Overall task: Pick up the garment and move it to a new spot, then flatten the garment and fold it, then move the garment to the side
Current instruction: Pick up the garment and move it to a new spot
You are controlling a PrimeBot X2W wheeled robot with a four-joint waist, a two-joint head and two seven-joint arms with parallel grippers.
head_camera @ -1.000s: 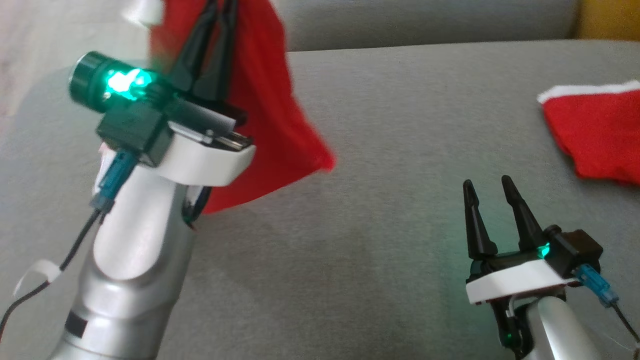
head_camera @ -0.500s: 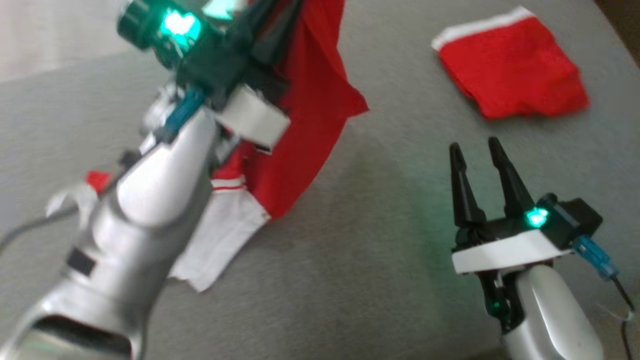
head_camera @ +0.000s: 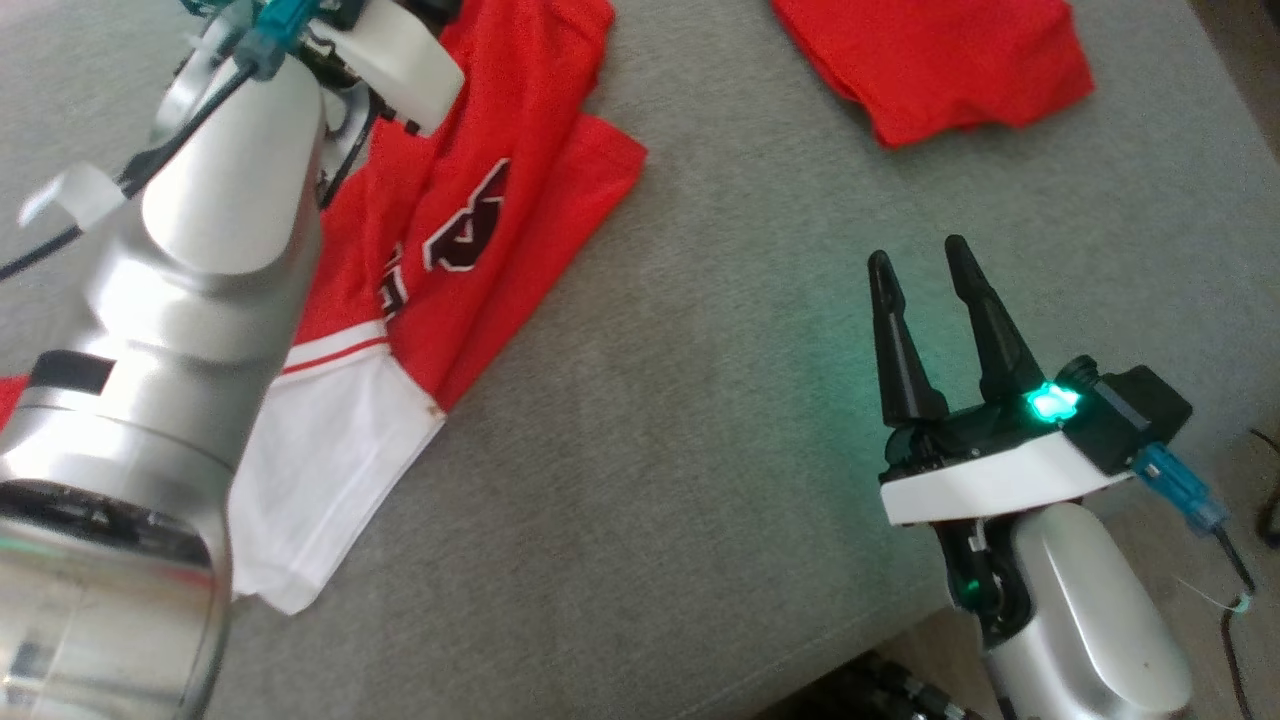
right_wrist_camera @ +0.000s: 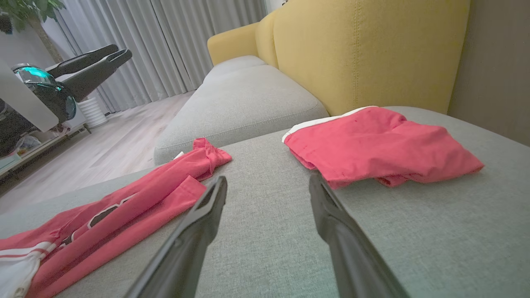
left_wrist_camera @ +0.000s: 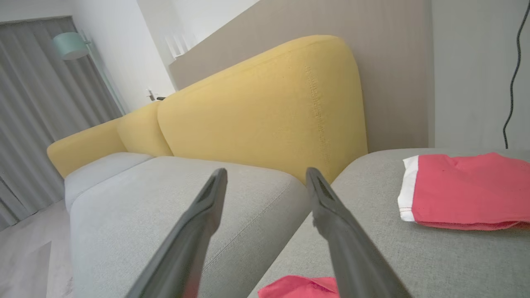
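While the garment (head_camera: 540, 190) lay in long folds on the grey sofa cushion (head_camera: 700, 420), its left side was hidden by the left forearm (head_camera: 200, 250). A dark, white-edged emblem (head_camera: 468, 225) was noted on it; its lettering could not be read. A second red garment (head_camera: 930, 60) was seen well apart, near the yellow backrest (left_wrist_camera: 265, 103). The left pincer (left_wrist_camera: 267, 171) and right pincer (head_camera: 916, 250) were recorded spread wide, nothing held.

I note the garment (head_camera: 520, 150) as thin red cloth with a slight sheen and a matt white panel. Sofa seat (head_camera: 700, 450): coarse grey weave, matt. Backrest (left_wrist_camera: 265, 103): yellow stitched fabric. Left forearm (head_camera: 200, 280): glossy silver shell. Right gripper (head_camera: 916, 252): matt black plastic.
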